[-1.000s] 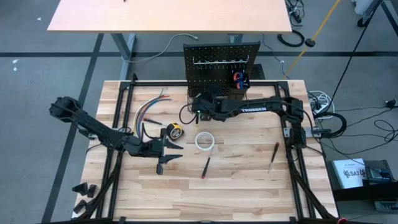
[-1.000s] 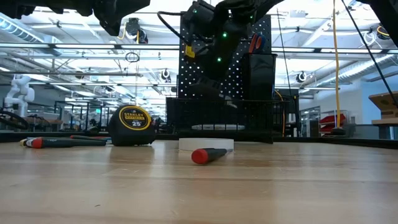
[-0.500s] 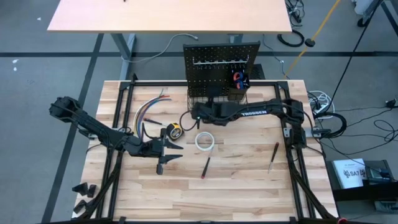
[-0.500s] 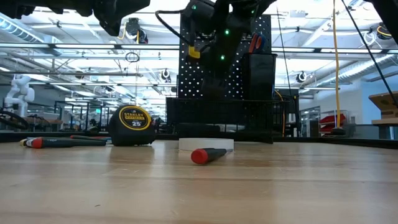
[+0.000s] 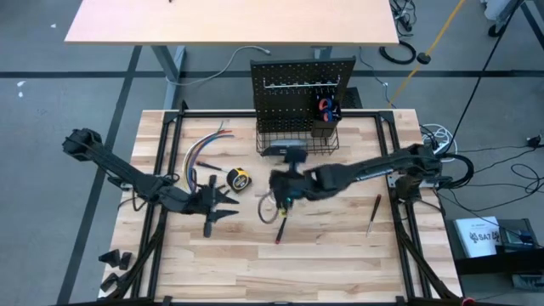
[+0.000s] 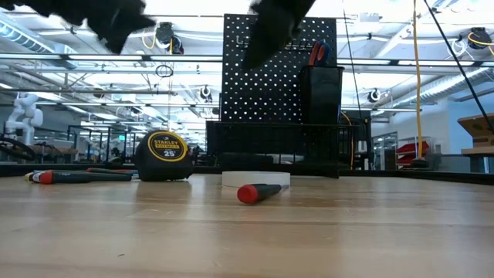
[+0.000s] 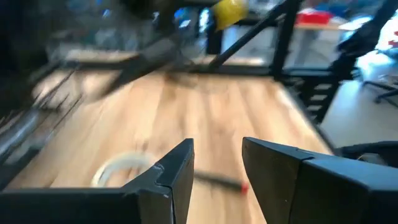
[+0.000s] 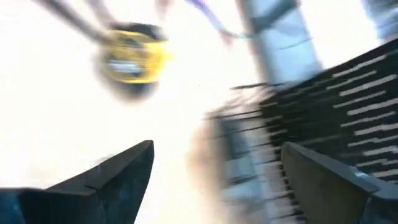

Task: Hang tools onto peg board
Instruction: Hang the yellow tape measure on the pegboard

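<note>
With nothing held in the wide-open right gripper (image 5: 280, 197) or the part-open left gripper (image 5: 223, 209), the screwdriver (image 5: 280, 229) lying below the tape roll (image 5: 269, 208) is judged light, stiff, and best taken mid-handle.

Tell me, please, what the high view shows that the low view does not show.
Only the high view shows the coloured wires, a second screwdriver near the right arm, and the left claw and right claw whole. Only the low view shows the room behind the table. Both show the peg board, the yellow tape measure, the tape roll and a red-tipped screwdriver.
</note>
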`<act>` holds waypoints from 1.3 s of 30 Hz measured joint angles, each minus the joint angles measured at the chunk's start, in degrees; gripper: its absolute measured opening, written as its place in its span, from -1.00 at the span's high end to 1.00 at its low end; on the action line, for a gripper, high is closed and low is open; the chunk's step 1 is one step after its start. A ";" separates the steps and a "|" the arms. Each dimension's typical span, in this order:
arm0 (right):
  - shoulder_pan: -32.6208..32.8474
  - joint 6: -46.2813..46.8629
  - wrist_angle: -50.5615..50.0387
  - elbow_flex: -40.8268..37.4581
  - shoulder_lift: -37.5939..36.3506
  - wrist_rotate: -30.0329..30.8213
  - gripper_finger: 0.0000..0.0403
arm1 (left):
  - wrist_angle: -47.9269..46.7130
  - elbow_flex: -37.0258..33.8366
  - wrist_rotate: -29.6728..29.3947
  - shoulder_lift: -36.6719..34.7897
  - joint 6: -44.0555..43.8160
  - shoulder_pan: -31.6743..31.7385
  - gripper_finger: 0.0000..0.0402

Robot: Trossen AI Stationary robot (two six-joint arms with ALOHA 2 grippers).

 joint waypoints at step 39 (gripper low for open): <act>32.75 64.10 -35.01 -0.83 -0.66 14.14 -0.70 | -13.26 -0.09 -11.86 11.44 -29.10 13.91 0.19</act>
